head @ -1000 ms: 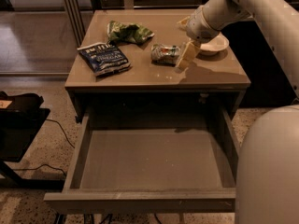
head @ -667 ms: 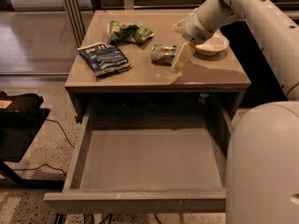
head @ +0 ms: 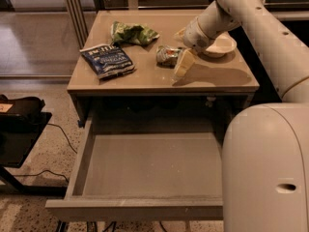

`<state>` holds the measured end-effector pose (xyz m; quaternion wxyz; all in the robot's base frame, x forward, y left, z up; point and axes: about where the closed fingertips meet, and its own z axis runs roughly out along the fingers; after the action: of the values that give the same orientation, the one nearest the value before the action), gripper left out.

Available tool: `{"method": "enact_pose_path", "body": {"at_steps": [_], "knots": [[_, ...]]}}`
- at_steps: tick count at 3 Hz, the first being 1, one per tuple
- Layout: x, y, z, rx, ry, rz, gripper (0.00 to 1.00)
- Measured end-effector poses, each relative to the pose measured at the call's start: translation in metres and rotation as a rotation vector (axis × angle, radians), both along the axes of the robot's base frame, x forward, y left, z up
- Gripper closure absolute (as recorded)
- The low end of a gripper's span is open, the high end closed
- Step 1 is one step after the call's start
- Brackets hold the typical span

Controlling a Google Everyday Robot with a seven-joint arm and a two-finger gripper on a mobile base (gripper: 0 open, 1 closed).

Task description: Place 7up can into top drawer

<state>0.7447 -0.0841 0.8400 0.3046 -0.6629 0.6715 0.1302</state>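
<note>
7up can (head: 168, 55) on side on table (head: 145, 79); arm (head: 218, 17) slants down, hand (head: 183, 65) just beside can; grip unclear.

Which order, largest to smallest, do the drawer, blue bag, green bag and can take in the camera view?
1. Drawer
2. Blue bag
3. Green bag: close to blue, farther back, so unsure
4. Can, the hand beside it

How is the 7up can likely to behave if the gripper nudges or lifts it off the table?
The 7up can lies on its side on the table, so a nudge would probably roll it. It looks dented, so it is likely light, thin-walled and easy to crush. The gripper hangs close beside it, above the tabletop.
</note>
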Motion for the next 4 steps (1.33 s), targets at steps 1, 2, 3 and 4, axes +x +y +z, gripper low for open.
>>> {"method": "enact_pose_path", "body": {"at_steps": [1,2,3,4], "knots": [[0.0003,0.0004,-0.0014,0.000,0.003,0.001,0.14],[0.0003,0.0004,-0.0014,0.000,0.003,0.001,0.37],[0.0003,0.0004,-0.0014,0.000,0.003,0.001,0.61],[0.0003,0.0004,-0.0015,0.000,0.003,0.001,0.84]]}}
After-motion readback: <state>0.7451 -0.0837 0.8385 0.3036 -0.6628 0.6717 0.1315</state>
